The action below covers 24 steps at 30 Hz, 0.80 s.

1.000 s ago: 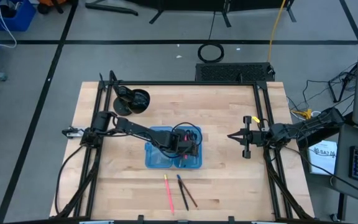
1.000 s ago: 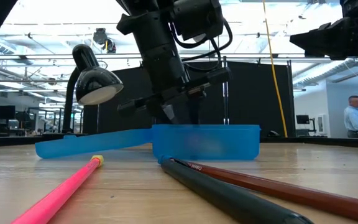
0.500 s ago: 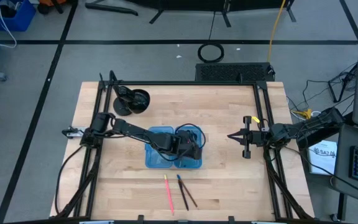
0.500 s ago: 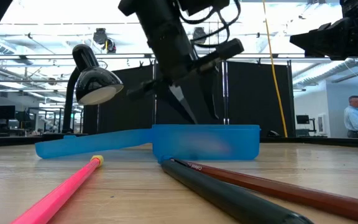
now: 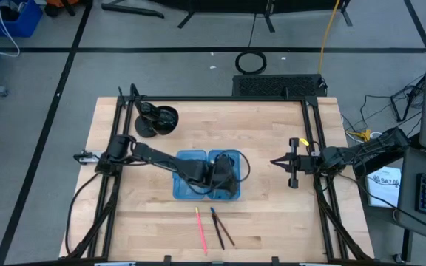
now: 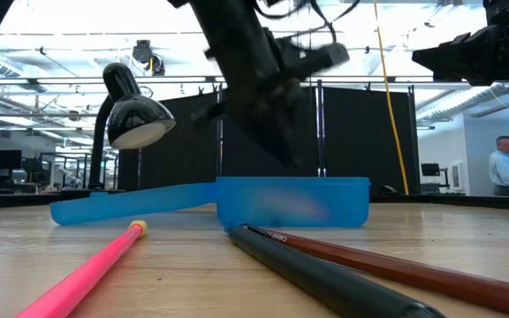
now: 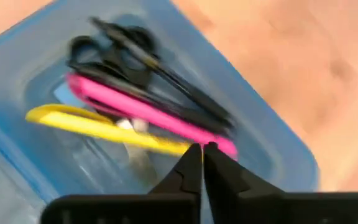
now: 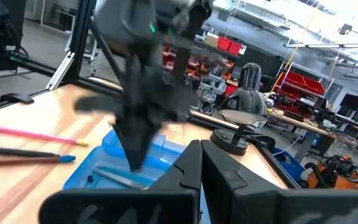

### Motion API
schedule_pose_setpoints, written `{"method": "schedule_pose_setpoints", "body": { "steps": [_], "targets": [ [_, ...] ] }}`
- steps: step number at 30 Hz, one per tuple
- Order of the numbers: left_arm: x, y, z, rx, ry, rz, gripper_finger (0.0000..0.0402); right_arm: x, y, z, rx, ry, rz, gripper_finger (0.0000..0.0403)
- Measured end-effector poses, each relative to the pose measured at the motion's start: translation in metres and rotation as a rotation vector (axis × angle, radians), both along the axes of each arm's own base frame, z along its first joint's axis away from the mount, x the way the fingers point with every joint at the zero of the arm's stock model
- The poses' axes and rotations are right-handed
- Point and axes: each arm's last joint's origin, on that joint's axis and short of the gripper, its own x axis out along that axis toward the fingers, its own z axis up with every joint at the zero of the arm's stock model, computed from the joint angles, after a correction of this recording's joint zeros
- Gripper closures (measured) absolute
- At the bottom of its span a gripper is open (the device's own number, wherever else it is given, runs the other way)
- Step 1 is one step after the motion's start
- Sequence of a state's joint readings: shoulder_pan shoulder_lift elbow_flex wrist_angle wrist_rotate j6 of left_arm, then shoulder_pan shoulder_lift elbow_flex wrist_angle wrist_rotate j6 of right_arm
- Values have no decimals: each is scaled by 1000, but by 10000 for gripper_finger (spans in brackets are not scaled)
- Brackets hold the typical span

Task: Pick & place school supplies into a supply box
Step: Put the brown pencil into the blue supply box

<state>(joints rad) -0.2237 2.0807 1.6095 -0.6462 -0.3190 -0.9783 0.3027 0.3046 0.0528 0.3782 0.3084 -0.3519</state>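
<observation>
Supply box (image 5: 198, 181) partly hidden, scissors (image 7: 123, 56) blurred

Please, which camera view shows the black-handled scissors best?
The left wrist view: the scissors lie in plain sight inside the blue supply box. In the high view the left arm covers them; the low view's box wall hides them; the right wrist view shows only part of them.

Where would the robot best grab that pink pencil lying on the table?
Probably mid-shaft, coming straight down from above. The pink pencil lies flat on the bare table, apart from the black pencil beside it, so there is room for a finger on each long side. Its yellow-tipped end points toward the supply box.
</observation>
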Motion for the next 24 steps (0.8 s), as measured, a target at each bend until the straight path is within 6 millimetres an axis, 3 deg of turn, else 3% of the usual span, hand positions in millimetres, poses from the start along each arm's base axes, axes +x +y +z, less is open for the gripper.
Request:
{"method": "schedule_pose_setpoints", "body": {
  "steps": [4,8,11,13,17,19,22,24],
  "targets": [
    [-15,-39,30,138,-63,-254,393,0,0,-4,-12,38,1,403],
    [-46,-76,84,373,-204,-409,397,0,0,-6,21,60,16,403],
    [-78,-85,121,542,-278,-456,396,0,2,-6,55,60,68,403],
    [-102,-82,133,627,-283,-458,395,0,3,-7,75,69,107,403],
    [-152,-51,133,627,-316,-363,398,0,4,-7,111,81,143,403],
    [-170,-34,122,547,-391,-368,398,0,4,-7,117,73,143,403],
    [-178,-19,97,445,-566,-645,399,0,4,-7,116,75,152,403],
    [-181,-12,81,536,-669,-817,399,0,4,-7,110,75,158,403]
  ]
}}
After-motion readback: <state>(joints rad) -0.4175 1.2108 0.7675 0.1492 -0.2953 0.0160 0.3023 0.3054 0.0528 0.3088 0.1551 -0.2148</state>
